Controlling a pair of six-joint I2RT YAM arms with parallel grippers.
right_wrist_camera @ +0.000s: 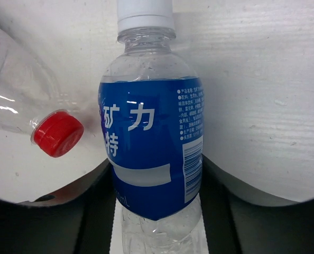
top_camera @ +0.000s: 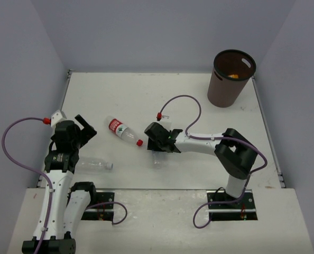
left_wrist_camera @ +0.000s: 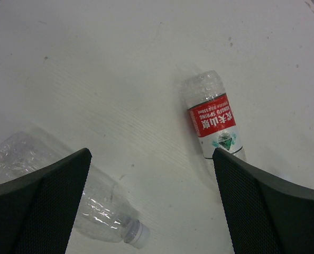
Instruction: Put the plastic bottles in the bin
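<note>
**Right tool on the blue bottle, bin run to follow**

I have the right tool [top_camera: 158,138] down near the middle of the surface [top_camera: 146,95], its fingers pressed against both sides of the blue bottle [right_wrist_camera: 149,148]; I read that as a clamp. The red bottle [top_camera: 123,130] lies just beside it, cap almost touching. So the step in hand is the pick. Next I need a clean lift that does not drag the red bottle along, then a long swing to the bin [top_camera: 223,91] at the far right corner, with the release above its rim.

My left tool [top_camera: 83,130] hangs with its fingers wide apart and holds nothing. The clear bottle [top_camera: 96,164] lies near it on its side.

Something orange already sits in the bin. The surface is white, matte and lightly scuffed, boxed in on three sides by plain pale walls [top_camera: 146,32].
</note>
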